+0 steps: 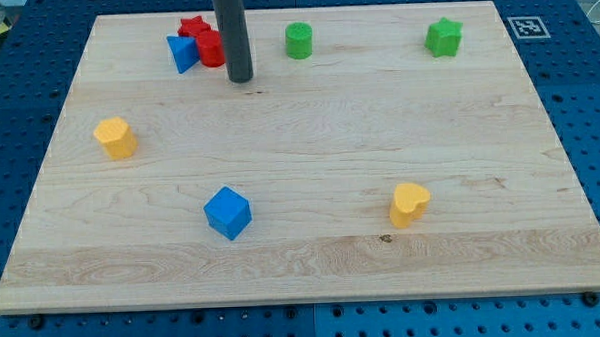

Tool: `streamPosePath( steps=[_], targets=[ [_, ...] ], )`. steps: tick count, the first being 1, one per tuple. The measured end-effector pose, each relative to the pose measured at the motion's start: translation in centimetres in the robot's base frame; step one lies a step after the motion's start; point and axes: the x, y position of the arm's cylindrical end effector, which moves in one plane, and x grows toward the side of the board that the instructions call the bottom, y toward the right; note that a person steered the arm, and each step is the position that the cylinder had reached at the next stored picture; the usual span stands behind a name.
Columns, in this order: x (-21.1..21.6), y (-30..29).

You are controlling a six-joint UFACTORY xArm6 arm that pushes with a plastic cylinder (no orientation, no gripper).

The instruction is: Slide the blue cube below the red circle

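While my tip [240,79] rests just right of the red circle [211,50] at the wooden board [313,258]'s top, the blue cube [227,212] sits well below, near the bottom edge; no fingers exist, and no writing is readable.

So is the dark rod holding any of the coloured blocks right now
Nothing is held. My tip rests on the wooden board, just right of the red cylinder block, apparently not touching it.
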Motion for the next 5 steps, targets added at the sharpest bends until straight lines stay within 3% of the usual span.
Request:
streamPosePath(
  steps=[2, 4, 5],
  targets=[
    [5.8, 0.2],
    [9.0, -5.2],
    [13.2, -6.8]
  ],
)
